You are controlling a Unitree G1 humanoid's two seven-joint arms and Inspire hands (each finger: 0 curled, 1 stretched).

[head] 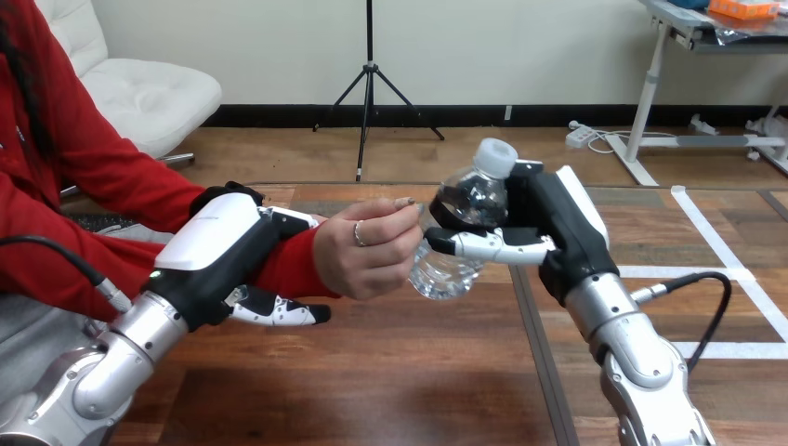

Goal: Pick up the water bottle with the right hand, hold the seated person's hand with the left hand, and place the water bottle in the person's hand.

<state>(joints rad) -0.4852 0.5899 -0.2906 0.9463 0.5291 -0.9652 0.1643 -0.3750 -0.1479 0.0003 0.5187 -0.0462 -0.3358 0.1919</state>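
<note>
Clear plastic bottle (pixel 469 200), gripped by the right hand (pixel 558 232), rests against the person's hand (pixel 362 251), whose wrist (pixel 290 265) the left hand (pixel 218 242) clasps; the grip is best loosened only once their fingers close.

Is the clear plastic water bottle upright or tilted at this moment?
Tilted. The clear plastic water bottle leans, white cap toward the view's right, base by the person's hand; the right hand is curled round it.

The water bottle (pixel 444 275) is clear, its cap (pixel 497 154) white, the sleeve (pixel 121 177) red, the table (pixel 372 372) brown.
</note>
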